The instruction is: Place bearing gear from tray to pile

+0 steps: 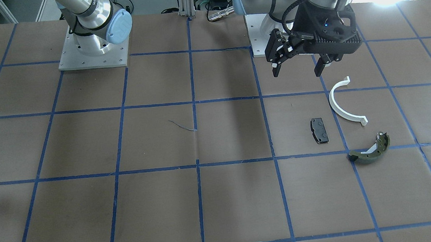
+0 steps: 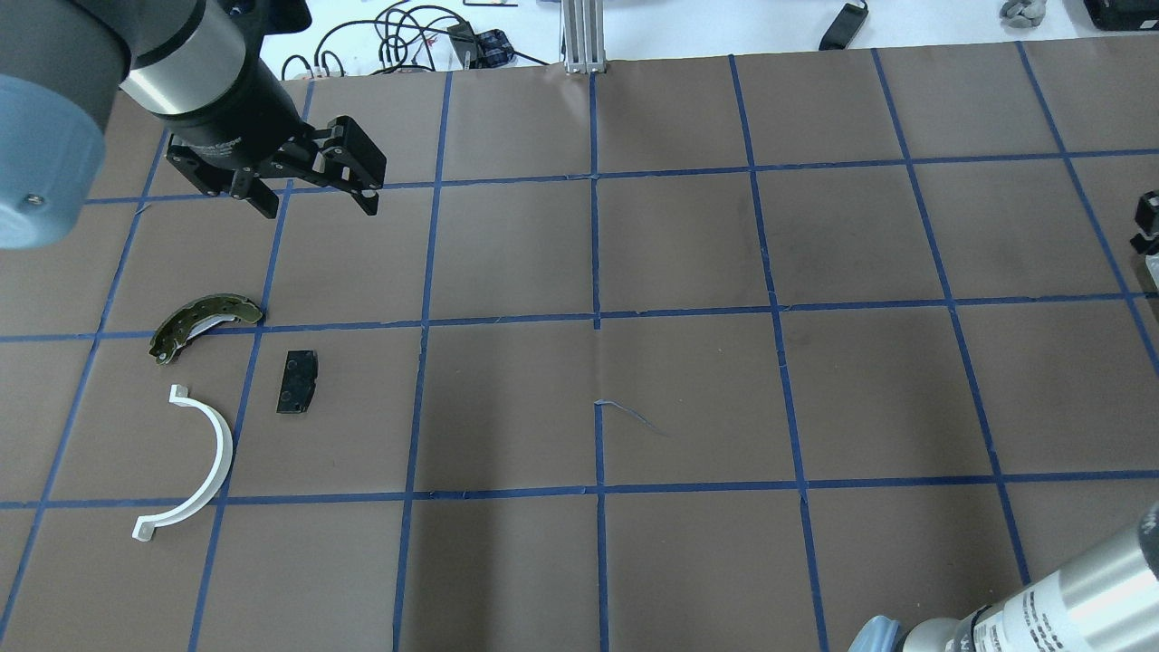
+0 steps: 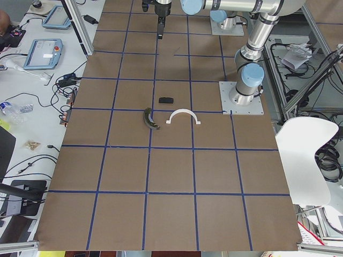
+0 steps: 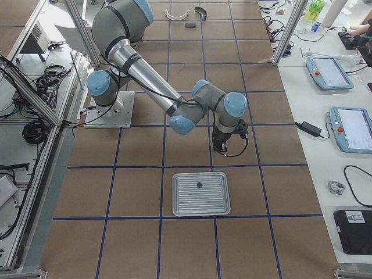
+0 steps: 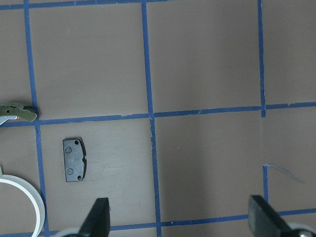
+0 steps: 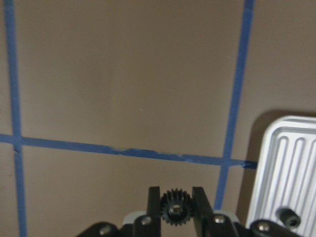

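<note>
Black and toothed, the small gear point(image 6: 174, 210) sits pinched between the two fingers of your right gripper point(image 6: 176, 197). That gripper hangs over brown paper crossed by blue tape lines, just beside the ribbed metal tray point(image 6: 291, 158). You can see a second small gear point(image 6: 289, 217) lying in the tray near its edge.

Your pile point(image 2: 298, 382) is at the other end of the table point(image 2: 688, 398), well apart from the tray. It holds three loose parts, none touching another: a white half-ring point(image 1: 341, 105), a black pad point(image 1: 319, 130) and an olive-green curved shoe point(image 1: 369, 150). The pad lies toward the table's middle, and the half-ring lies nearer the robot's base than the shoe.

Your left gripper point(image 1: 297, 73) hovers near the pile with its jaws spread wide and nothing between them. Its wrist camera looks down on the pad, with the half-ring's edge and the shoe's tip at the left border.
</note>
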You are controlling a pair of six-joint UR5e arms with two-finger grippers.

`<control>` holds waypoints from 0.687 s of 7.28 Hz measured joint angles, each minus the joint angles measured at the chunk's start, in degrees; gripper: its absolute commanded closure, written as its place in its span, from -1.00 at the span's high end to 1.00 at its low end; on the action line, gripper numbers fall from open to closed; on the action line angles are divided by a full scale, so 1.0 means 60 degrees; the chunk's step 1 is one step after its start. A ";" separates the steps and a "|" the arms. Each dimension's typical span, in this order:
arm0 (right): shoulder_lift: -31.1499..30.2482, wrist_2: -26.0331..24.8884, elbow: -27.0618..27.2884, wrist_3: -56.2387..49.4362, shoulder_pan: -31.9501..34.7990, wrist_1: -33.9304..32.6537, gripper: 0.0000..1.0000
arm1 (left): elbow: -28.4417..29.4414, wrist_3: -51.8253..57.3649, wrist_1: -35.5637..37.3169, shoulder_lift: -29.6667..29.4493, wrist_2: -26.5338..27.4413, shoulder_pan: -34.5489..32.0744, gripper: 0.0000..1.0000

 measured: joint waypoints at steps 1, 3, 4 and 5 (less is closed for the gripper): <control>-0.0355 0.0011 0.0192 0.1331 0.1002 0.0267 -0.55 | 0.0000 0.0000 0.0000 0.0000 0.0000 0.0002 1.00; -0.1037 0.0231 0.0746 0.4017 0.2770 0.0786 -0.55 | 0.0000 0.0000 0.0000 0.0000 0.0000 -0.0001 1.00; -0.1283 0.0310 0.0964 0.5424 0.3714 0.0819 -0.55 | -0.0003 0.0000 0.0000 0.0000 0.0000 -0.0003 1.00; -0.1396 0.0386 0.1072 0.6814 0.4763 0.0671 -0.55 | -0.0009 0.0000 0.0000 0.0000 0.0000 -0.0002 1.00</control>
